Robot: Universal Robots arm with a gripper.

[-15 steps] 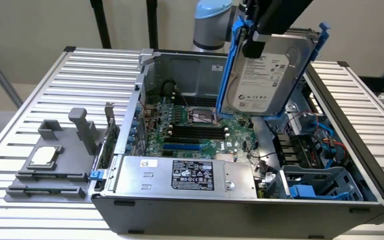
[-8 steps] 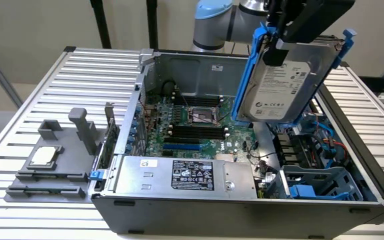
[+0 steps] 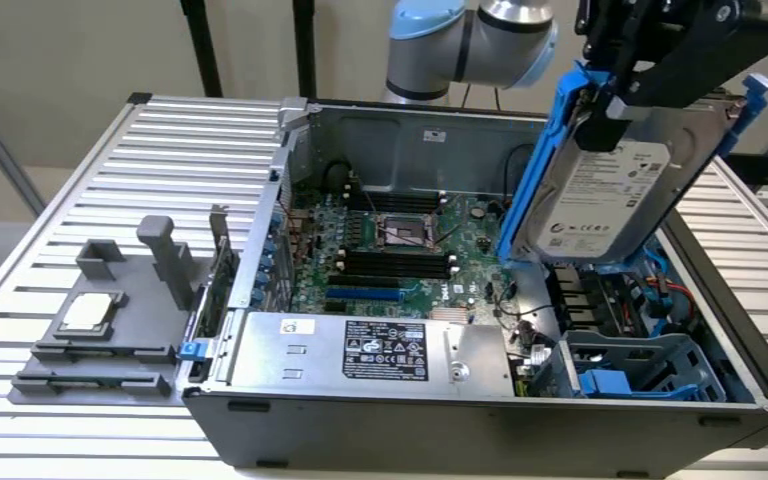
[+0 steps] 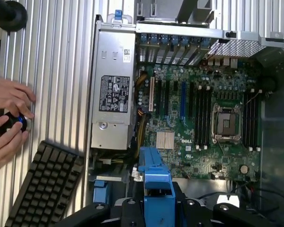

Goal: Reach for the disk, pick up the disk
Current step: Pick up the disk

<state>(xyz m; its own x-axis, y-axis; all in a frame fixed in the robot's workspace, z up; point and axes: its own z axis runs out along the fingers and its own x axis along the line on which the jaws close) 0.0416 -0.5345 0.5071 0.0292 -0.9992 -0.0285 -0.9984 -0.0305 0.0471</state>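
Note:
The disk (image 3: 618, 195), a silver-grey hard drive with a white label in a blue carrier bracket (image 3: 548, 150), hangs tilted in the air above the right side of the open computer case (image 3: 491, 430). My black gripper (image 3: 631, 95) is shut on its upper end. In the wrist view the blue carrier bracket (image 4: 155, 175) sticks out between my black fingers (image 4: 128, 208), high over the motherboard (image 4: 203, 118).
Below the disk lies the drive bay (image 3: 638, 370) with blue parts and cables. A silver power supply (image 3: 357, 350) sits at the case front. A grey tray with a chip (image 3: 91, 315) stands on the slatted table. A person's hands (image 4: 7, 118) and a keyboard (image 4: 45, 184) are beside the case.

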